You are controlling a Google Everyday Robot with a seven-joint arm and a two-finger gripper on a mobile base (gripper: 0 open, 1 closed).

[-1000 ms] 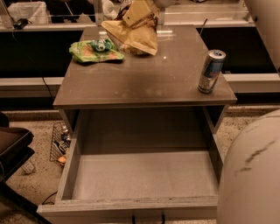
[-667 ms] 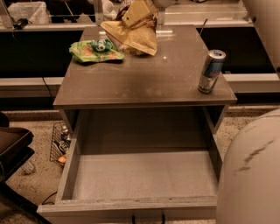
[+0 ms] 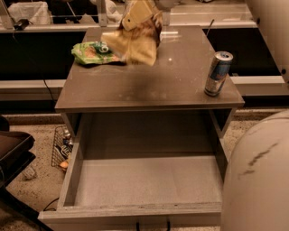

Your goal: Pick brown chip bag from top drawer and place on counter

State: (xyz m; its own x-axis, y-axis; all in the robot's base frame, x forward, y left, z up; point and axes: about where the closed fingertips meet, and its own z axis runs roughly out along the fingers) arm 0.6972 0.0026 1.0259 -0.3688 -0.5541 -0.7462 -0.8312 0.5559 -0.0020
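Far across the counter (image 3: 180,76), the brown chip bag (image 3: 135,40) is just under the hand (image 3: 157,5); grip cannot be told

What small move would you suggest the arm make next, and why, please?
Probably back the gripper away from the brown chip bag, if it is already let go, which cannot be told. The bag is just below the gripper at the view's top edge, over the counter's far end beside the green bag. The top drawer is already bare.
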